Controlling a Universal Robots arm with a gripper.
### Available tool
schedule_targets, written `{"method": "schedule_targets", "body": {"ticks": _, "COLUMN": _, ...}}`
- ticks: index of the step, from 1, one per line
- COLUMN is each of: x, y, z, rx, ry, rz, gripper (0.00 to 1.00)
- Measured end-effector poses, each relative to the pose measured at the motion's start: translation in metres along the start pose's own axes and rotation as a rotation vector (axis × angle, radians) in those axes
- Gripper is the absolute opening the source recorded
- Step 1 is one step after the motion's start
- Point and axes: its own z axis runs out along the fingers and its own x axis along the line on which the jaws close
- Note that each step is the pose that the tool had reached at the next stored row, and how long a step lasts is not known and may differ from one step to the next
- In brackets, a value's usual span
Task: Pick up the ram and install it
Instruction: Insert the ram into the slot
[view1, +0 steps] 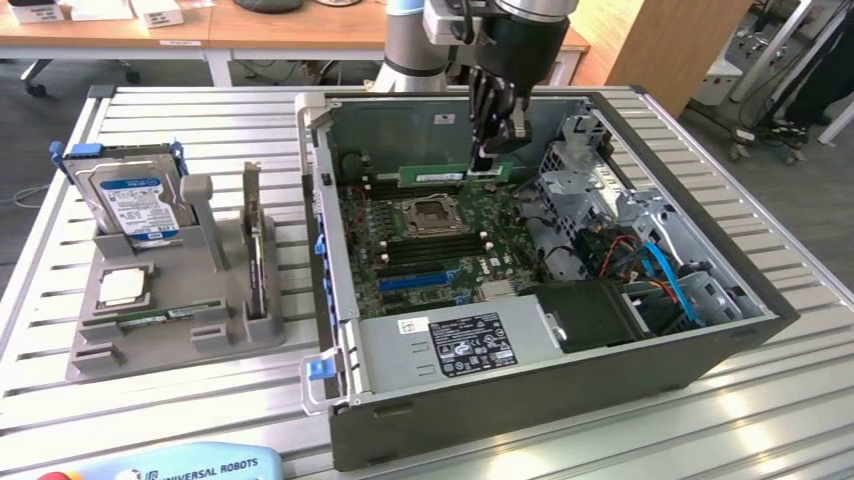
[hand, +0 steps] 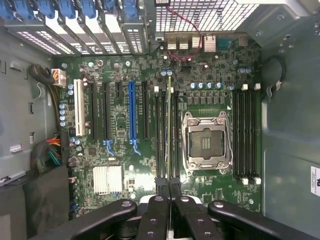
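Note:
The ram (view1: 430, 177) is a long thin green stick with a white label, and my gripper (view1: 490, 160) is shut on one end of it inside the open computer case (view1: 747, 300). It hangs level over the motherboard (view1: 400, 250), just on the near side of the CPU socket (view1: 430, 213). In the wrist view the ram (hand: 169, 125) is seen edge-on, running straight out from my gripper (hand: 169, 187) along the black memory slots (hand: 160, 135) beside the CPU socket (hand: 206, 142). Whether it touches a slot I cannot tell.
A grey holder (view1: 160, 335) on the slatted table at the exterior view's left carries a silver hard drive (view1: 134, 200) with a blue label, a square silver processor chip (view1: 123, 287) and a thin board standing on edge (view1: 251, 225). Case walls, drive cage (view1: 587, 170) and cables (view1: 661, 275) hem in the motherboard.

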Motion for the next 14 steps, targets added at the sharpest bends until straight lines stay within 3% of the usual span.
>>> {"method": "schedule_targets", "body": {"ticks": 14, "x": 0.0000, "y": -0.0001, "z": 0.0050, "rx": 0.0013, "ry": -0.0003, "rz": 0.000, "gripper": 0.11}}
